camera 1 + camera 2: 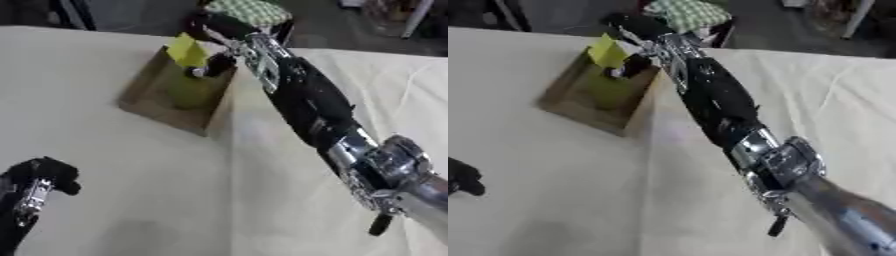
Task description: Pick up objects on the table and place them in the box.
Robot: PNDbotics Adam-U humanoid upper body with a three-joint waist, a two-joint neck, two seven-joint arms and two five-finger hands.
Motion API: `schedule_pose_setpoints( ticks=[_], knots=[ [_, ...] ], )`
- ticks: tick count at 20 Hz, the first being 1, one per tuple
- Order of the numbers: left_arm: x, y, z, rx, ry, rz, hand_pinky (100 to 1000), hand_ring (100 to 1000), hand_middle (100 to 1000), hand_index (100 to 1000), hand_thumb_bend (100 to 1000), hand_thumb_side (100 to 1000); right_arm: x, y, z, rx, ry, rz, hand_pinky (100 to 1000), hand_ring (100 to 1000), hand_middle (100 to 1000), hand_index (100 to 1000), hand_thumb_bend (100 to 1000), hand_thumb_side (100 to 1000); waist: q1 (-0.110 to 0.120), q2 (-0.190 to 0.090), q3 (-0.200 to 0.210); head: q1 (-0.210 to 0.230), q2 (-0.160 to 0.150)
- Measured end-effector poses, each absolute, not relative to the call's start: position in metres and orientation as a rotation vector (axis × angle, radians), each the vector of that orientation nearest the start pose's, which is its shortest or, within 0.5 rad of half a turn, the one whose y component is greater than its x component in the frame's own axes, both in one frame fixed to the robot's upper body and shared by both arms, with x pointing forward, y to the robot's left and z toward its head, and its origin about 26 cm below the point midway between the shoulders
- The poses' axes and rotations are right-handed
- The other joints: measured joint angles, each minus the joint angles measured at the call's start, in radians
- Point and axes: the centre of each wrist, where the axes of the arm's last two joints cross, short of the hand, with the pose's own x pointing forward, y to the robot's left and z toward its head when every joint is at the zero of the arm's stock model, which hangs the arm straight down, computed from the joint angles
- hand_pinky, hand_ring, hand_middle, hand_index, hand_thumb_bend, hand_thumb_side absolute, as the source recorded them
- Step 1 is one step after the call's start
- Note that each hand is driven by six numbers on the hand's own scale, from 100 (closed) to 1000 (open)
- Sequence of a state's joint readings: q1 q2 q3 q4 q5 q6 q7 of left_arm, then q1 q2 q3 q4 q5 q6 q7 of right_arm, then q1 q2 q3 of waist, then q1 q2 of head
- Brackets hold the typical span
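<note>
The left robot hand [42, 181] rests idle at the lower left of the desk [175, 200], fingers curled, holding nothing. Farther back and to the right, an open brown box [144, 102] sits on the desk; a green object [188, 90] lies inside it. The right arm extends diagonally from the lower right to the box. The right robot hand [217, 65] hovers over the box's far right corner, fingers open beside a yellow object [186, 50] just above the box.
</note>
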State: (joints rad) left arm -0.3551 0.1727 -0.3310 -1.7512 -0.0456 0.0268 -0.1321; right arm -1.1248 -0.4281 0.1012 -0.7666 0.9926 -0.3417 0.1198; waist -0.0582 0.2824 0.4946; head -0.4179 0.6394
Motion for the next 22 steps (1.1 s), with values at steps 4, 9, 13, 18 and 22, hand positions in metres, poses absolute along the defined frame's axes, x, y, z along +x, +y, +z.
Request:
schedule_pose_setpoints(
  ticks=[4, 9, 13, 18, 22],
  knots=[
    [0.322, 0.152, 0.126, -0.237, -1.97, -0.689, 546, 518, 511, 601, 100, 742, 0.5, -0.267, 0.252, -1.066, -1.757, 1.442, 786, 838, 972, 991, 417, 412, 0.0, -0.005, -0.016, 0.004, 0.0],
    [0.321, 0.153, 0.125, -0.236, -1.966, -0.685, 545, 519, 512, 601, 100, 741, 0.493, -0.262, 0.267, -1.049, -1.861, 1.444, 770, 814, 926, 977, 355, 425, 0.01, -0.019, -0.061, 0.023, 0.0],
    [0.32, 0.156, 0.121, -0.225, -1.961, -0.67, 545, 519, 512, 600, 100, 739, 0.483, -0.258, 0.282, -1.037, -1.961, 1.449, 749, 786, 889, 968, 315, 420, 0.016, -0.035, -0.107, 0.049, 0.002],
    [0.32, 0.162, 0.118, -0.197, -1.954, -0.638, 546, 522, 514, 601, 100, 736, 0.467, -0.257, 0.294, -1.013, -2.082, 1.419, 710, 745, 830, 946, 245, 392, 0.021, -0.057, -0.173, 0.085, 0.012],
    [0.321, 0.171, 0.115, -0.152, -1.951, -0.602, 546, 525, 517, 603, 100, 734, 0.45, -0.265, 0.295, -1.001, -2.16, 1.369, 686, 720, 790, 925, 186, 357, 0.031, -0.065, -0.224, 0.119, 0.023]
  ],
)
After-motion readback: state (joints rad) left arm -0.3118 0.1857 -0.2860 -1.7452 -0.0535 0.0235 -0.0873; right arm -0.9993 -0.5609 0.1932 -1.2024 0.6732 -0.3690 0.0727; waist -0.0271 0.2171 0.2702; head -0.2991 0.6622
